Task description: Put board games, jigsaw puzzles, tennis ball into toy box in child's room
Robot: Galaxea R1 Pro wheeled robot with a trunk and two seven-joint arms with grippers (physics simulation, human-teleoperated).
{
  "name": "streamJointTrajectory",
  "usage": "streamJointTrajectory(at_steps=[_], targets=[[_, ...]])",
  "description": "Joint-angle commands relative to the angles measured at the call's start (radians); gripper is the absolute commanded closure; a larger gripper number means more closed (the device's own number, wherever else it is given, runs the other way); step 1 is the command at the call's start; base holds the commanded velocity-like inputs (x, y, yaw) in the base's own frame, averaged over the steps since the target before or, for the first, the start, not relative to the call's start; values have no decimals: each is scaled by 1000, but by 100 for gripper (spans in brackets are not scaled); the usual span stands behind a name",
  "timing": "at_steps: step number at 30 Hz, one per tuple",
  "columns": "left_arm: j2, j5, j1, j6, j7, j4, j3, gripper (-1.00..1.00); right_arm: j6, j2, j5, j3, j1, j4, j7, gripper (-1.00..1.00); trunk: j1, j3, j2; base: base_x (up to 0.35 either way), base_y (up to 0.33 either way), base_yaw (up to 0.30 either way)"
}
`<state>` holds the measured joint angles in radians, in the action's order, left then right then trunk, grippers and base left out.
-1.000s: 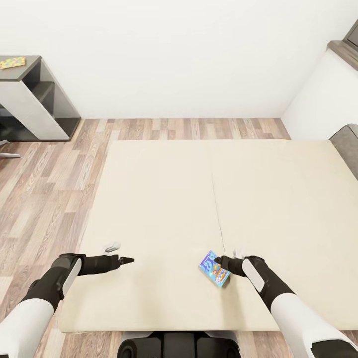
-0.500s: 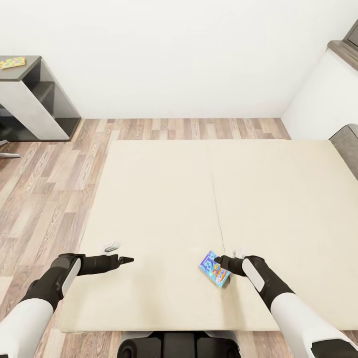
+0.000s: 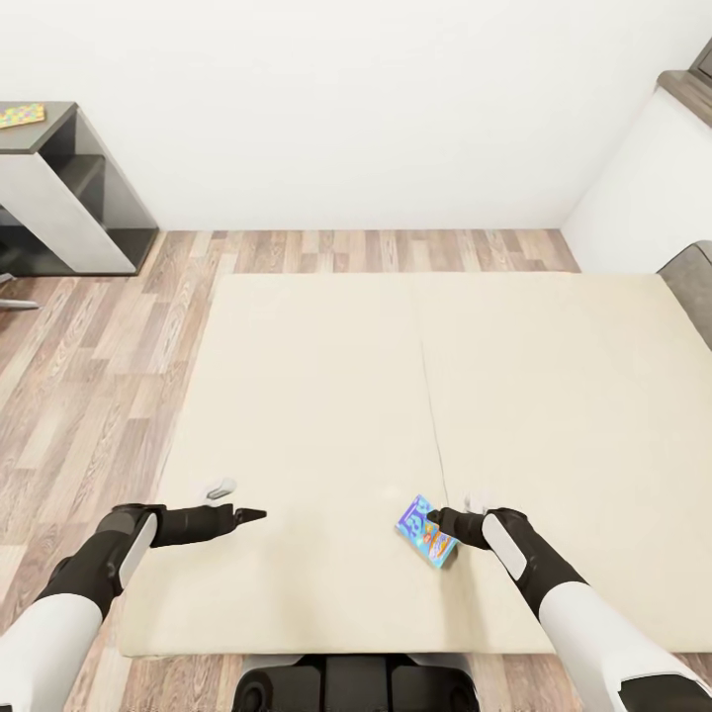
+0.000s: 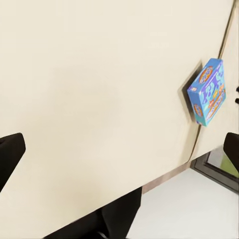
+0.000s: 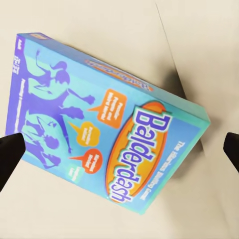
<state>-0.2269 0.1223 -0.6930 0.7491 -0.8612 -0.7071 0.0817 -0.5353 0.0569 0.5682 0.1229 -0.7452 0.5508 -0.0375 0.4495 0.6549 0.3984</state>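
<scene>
Far left there's a jigsaw puzzle on the table. Left gripper hovers over the bed, fingers spread, nothing in it. Blue Balderdash board game lies on the bed between the right gripper's wide-apart fingers.

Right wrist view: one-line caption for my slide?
Right tool open, fingertips straddling the blue Balderdash board game lying on the cream bed.
</scene>
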Motion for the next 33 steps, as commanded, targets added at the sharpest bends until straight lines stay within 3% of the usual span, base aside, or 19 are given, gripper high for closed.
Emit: streamJointTrajectory(at_steps=[1, 17, 33], targets=[[0, 4, 0, 6, -6, 0, 1, -100, -3, 1, 6, 6, 0, 1, -4, -100, 0, 3, 2, 0, 0, 0], [-3, 4, 0, 7, -27, 0, 1, -100, -3, 0, 6, 5, 0, 1, -4, -100, 0, 28, 2, 0, 0, 0], [-2, 4, 0, 7, -26, 0, 0, -100, -2, 0, 6, 4, 0, 1, -4, -100, 0, 30, 2, 0, 0, 0]])
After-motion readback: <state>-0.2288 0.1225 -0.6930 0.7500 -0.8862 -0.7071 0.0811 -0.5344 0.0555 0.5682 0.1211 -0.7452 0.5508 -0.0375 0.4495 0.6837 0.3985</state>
